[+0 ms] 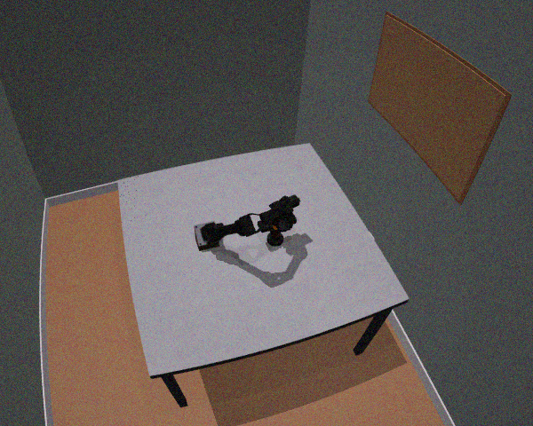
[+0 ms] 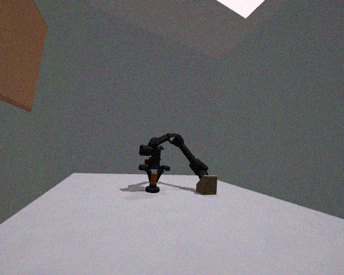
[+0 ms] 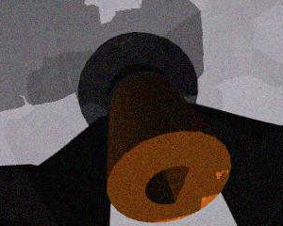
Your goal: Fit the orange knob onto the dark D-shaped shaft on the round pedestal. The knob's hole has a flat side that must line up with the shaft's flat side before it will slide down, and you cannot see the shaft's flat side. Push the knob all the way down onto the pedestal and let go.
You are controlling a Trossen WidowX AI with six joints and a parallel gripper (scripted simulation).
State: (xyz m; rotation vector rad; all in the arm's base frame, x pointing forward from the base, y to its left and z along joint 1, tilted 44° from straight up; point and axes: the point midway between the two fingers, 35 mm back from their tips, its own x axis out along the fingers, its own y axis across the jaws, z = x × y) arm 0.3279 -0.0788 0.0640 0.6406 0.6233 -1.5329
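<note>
The orange knob (image 1: 274, 227) (image 2: 153, 179) (image 3: 127, 198) is upright in my gripper (image 2: 153, 181) (image 3: 147, 118), which is shut on it with a finger on each side. The round dark pedestal (image 1: 274, 240) (image 2: 152, 189) (image 3: 96, 71) stands on the table directly below. The knob's lower end is at or just above the pedestal's raised middle; I cannot tell whether they touch. The dark shaft is hidden by the knob. In the wrist view the knob's top face shows its hole, with a flat side; no shaft can be made out inside it.
The arm's base block (image 1: 197, 238) (image 2: 207, 185) stands on the pale table (image 1: 239, 316) (image 2: 172, 231), to one side of the pedestal. The arm arches over from it, and its shadow falls around the pedestal. A brown panel (image 1: 436, 105) (image 2: 12, 53) is on the wall.
</note>
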